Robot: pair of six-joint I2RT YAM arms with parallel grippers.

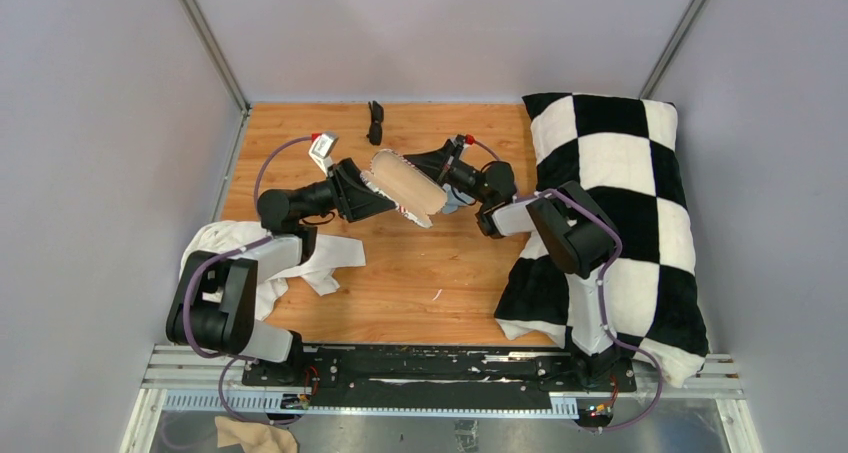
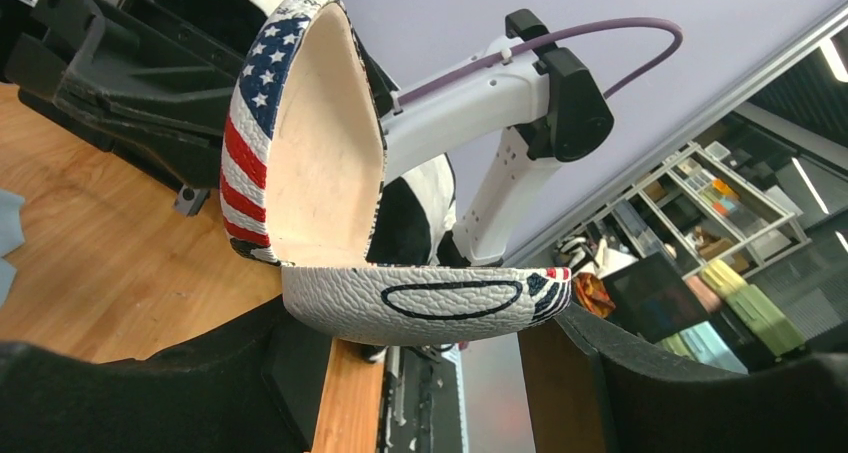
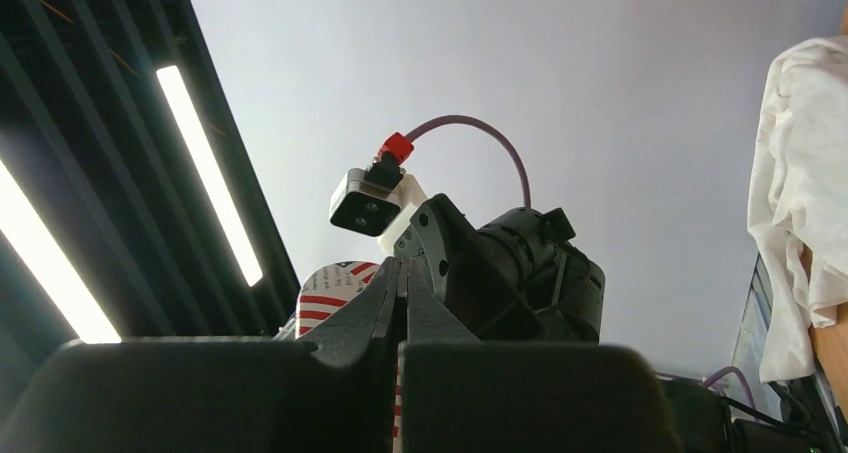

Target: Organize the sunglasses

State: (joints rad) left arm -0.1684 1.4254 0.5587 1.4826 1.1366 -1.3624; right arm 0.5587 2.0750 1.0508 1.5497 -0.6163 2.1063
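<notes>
Lying folded on the wooden table [image 1: 430, 273], close to its far edge and a little left of the middle, the sunglasses [image 1: 375, 122] are being shown well apart from both arms. An oblong case [image 1: 408, 186], tan-lined with a stars-and-stripes outside, is being held open above the middle of the table: its lower shell [image 2: 430, 308] is being clamped between the spread fingers of the left gripper [image 1: 376, 191], and its lid [image 2: 320, 143] is standing upright. The right gripper [image 3: 400, 303] is being shown with its jaws pressed together, just at the lid's far side; the rim is not being nipped. A light-blue cloth [image 1: 455, 203] is being partly hidden under that gripper. A white cloth [image 1: 250, 263] is lying at the table's near left corner, and a black-and-white checked pillow [image 1: 610, 203] along its right edge.
</notes>
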